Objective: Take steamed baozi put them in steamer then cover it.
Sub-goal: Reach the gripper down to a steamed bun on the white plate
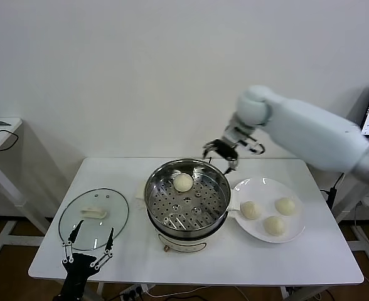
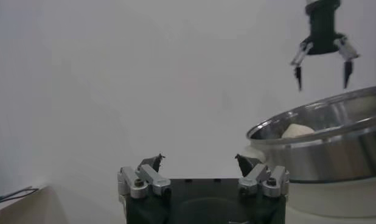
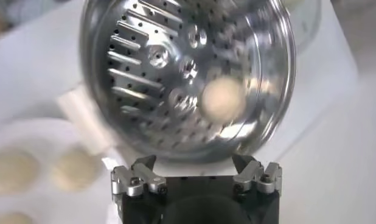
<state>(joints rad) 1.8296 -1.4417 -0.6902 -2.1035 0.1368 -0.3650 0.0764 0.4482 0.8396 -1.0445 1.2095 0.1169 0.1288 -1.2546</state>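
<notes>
While one baozi (image 1: pixel 183 182) lies in steamer (image 1: pixel 187 199) | right gripper (image 1: pixel 221 152) above rim, empty

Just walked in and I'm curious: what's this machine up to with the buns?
It is loading buns into a steamer. One bun already lies on the steamer's perforated tray; three more wait on a plate. The right tool hangs open and empty above the steamer's far rim. The left tool waits open by the glass lid.

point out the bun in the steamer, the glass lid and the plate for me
bun in the steamer (image 1: pixel 183 182), head view, top of the bun
glass lid (image 1: pixel 112 212), head view, bare glass near its edge
plate (image 1: pixel 262 185), head view, bare far rim
</notes>
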